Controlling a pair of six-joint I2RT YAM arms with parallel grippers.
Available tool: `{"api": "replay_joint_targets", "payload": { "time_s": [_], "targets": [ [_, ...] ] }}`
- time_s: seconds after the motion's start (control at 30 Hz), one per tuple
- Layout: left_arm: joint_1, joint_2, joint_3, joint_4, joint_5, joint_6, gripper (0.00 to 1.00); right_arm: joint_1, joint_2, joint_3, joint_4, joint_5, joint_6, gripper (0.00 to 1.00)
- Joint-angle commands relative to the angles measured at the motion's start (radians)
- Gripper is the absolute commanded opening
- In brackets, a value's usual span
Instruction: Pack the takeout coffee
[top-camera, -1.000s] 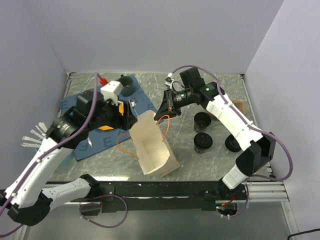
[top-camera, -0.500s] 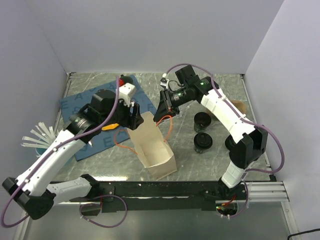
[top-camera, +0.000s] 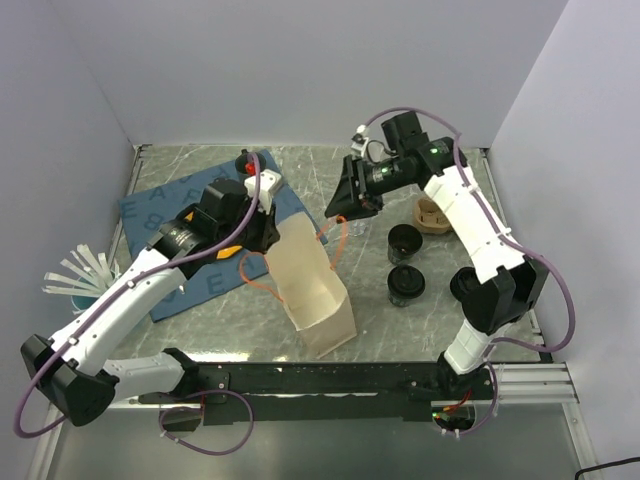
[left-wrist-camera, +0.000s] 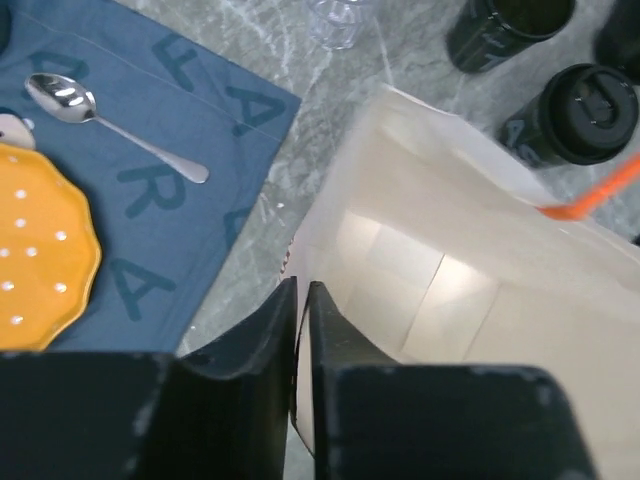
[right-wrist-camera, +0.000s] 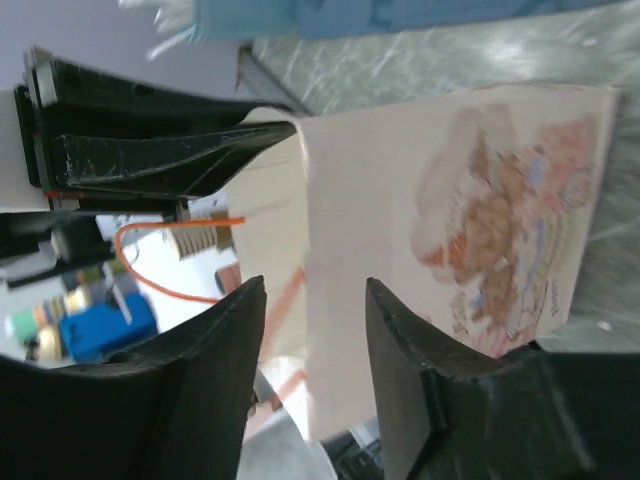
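Nearest: paper bag stands open on the table. It's thin and floppy, so grip it by the rim only. Left pincer is clamped on its far-left rim corner. Left wrist view confirms jaws nipped on paper and shows no cup in the visible part of the inside; top view shows that too. Coffee isn't packed: lidded cup and second cup sit right of the bag, apart from it. Likely light and thin-walled with a slick pop-off lid, so take the body below the lid, squeeze gently, keep upright. Right pincer hovers half open and holding nothing near the bag's far rim, by the orange handle. Only its wrist view shows the bag's printed side. Pulp tray is farthest, top view only.
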Motion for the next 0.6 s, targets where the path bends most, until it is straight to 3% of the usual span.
{"api": "replay_joint_targets", "payload": {
  "time_s": [0.0,0.13,0.17,0.27,0.37,0.47,0.57],
  "targets": [
    [0.002,0.014,0.069,-0.025,-0.092,-0.083,0.09,-0.066,-0.099,0.117,-0.055,0.168,0.009,0.55],
    [0.002,0.02,0.109,-0.133,-0.216,-0.257,0.03,-0.143,-0.151,0.136,-0.044,0.407,-0.008,0.58],
    [0.002,0.017,0.106,-0.147,-0.224,-0.289,0.02,-0.155,-0.166,0.115,-0.026,0.529,-0.022,0.58],
    [0.002,-0.011,0.081,-0.145,-0.209,-0.382,0.04,-0.205,-0.166,0.076,0.01,0.719,-0.069,0.59],
    [0.002,-0.038,0.054,-0.141,-0.19,-0.447,0.09,-0.275,-0.122,0.087,0.016,0.8,-0.086,0.59],
    [0.002,-0.065,0.027,-0.141,-0.181,-0.476,0.22,-0.333,-0.065,0.125,0.004,0.837,-0.115,0.6],
    [0.002,-0.075,0.033,-0.156,-0.184,-0.458,0.44,-0.379,-0.019,0.148,-0.018,0.889,-0.16,0.62]
  ]
}}
